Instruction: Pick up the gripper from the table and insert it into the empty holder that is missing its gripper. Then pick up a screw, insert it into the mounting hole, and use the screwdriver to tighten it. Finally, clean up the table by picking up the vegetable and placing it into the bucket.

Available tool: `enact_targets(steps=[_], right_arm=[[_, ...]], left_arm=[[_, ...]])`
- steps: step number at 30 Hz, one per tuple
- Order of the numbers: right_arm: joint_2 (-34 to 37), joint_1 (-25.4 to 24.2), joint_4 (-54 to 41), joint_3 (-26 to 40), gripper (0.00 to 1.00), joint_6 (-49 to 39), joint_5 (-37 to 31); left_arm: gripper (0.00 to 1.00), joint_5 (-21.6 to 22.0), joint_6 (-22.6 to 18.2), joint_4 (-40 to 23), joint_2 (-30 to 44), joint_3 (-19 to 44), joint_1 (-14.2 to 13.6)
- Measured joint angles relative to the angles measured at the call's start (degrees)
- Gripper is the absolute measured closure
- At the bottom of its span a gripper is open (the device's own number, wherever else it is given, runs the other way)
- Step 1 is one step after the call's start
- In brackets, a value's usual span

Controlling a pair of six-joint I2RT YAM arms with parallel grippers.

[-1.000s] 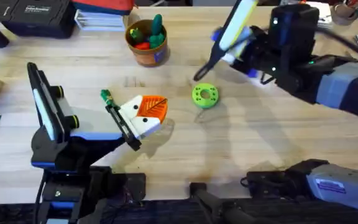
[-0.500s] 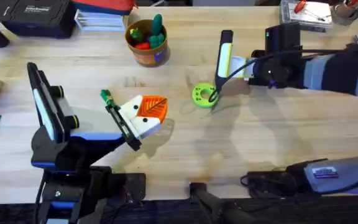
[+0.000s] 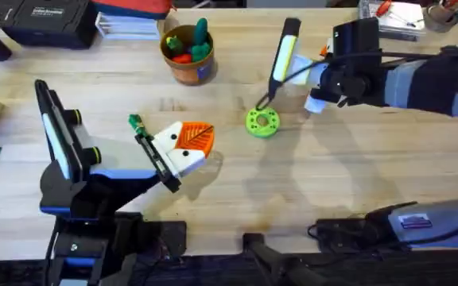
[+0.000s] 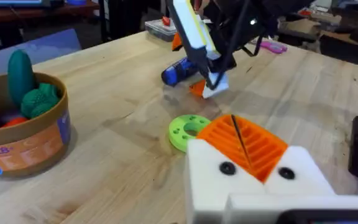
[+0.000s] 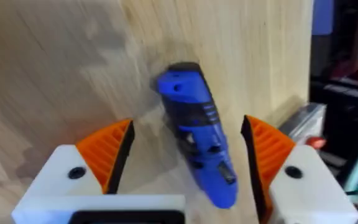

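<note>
Nearest the bases, the left gripper (image 3: 183,147) rests low over the table (image 3: 356,183), its orange pads (image 4: 253,140) pressed together with just a dark seam between them and nothing held. Just beyond it lies the green disc (image 3: 261,121). Past the disc, the right gripper (image 5: 188,124) hangs over the screwdriver (image 5: 194,143), which lies flat on the wood. The fingers are spread wide, one on each side of the blue barrel and touching neither side. The barrel runs slantwise through the gap, not square to the pads. That slant is the likely trouble: when the fingers close, one pad would probably meet the round body first and roll or swing it away, or the grip would land near one end and let the tool droop. A swinging tool could also knock the disc, which sits near. Farthest back stands the bucket (image 3: 188,65), with vegetables already in it.
</note>
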State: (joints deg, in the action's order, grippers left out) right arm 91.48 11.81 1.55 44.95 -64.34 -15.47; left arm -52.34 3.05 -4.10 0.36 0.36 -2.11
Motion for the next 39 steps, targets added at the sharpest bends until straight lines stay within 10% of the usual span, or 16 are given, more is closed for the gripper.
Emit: enact_targets(steps=[12, 19, 32, 39], right_arm=[[-13.01, 1.84, -16.68, 5.77, 0.007, 34.26, 11.47], [-20.49, 1.90, -19.31, 6.84, 0.007, 49.57, 23.90], [-20.64, 1.95, -21.36, 6.84, 0.007, 66.42, 35.11], [-19.95, 1.95, -21.34, 6.84, 0.007, 69.95, 35.90]], left_arm=[[0.983, 0.00, -0.04, 0.00, 0.00, 0.00, 0.00], [0.044, -0.11, -0.02, 0.00, 0.00, 0.00, 0.00], [0.015, 4.08, 2.73, 2.47, 0.00, 0.25, 0.00], [0.014, 19.61, 3.89, -22.43, 4.00, 17.40, 0.00]])
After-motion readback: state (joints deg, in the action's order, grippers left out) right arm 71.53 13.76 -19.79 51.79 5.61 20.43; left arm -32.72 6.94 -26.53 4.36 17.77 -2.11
